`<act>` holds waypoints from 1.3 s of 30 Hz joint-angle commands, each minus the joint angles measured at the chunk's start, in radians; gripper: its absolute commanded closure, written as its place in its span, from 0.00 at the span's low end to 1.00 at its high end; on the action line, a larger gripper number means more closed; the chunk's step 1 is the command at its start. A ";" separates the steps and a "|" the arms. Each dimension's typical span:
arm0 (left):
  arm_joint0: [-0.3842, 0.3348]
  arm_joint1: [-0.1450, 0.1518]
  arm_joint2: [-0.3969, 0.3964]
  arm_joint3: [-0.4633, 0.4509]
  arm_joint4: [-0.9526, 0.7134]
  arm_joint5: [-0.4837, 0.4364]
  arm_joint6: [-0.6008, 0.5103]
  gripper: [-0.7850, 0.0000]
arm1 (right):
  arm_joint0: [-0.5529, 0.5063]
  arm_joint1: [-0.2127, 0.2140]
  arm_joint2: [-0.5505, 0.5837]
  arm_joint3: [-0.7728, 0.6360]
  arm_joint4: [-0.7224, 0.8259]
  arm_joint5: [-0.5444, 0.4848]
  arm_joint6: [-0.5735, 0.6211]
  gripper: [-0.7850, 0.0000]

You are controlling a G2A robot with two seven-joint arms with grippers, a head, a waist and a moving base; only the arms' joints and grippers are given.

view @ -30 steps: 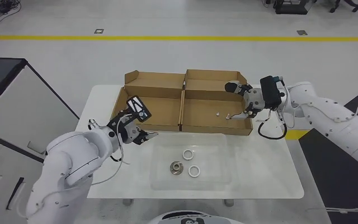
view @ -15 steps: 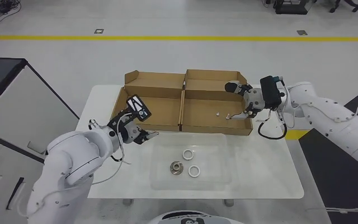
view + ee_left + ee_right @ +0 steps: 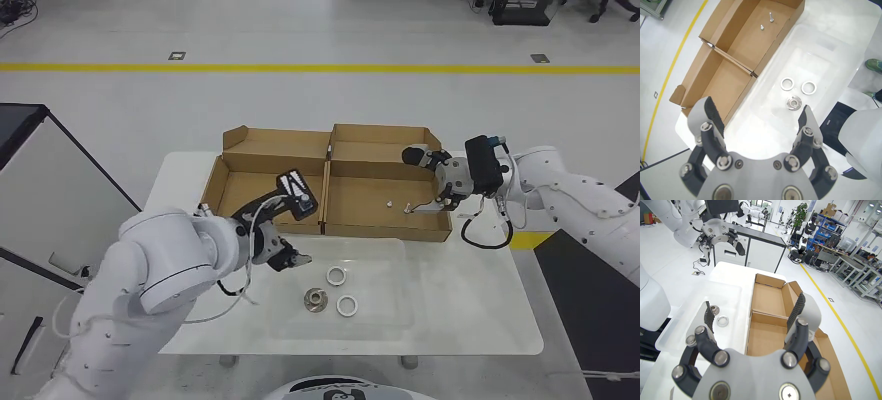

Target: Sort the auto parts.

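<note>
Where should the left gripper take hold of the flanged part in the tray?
Probably the raised centre collar of the flanged part, coming straight down from above with the open left gripper. It lies flat on the tray floor, so the thin flange offers little edge; the collar stands up.

I am looking across a pale glossy floor [image 3: 300,30] with a yellow line [image 3: 300,68] running over it; a dark-topped cabinet [image 3: 761,251] is standing beside my white counter [image 3: 470,315].

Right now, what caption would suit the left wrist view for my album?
Open left gripper over a tray with two rings and a hub, beside a box holding two bolts.
</note>
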 commanded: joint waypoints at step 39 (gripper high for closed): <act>-0.696 0.020 0.787 0.289 -0.279 0.278 0.002 0.00 | 0.000 0.000 0.000 0.000 0.000 0.000 0.000 0.00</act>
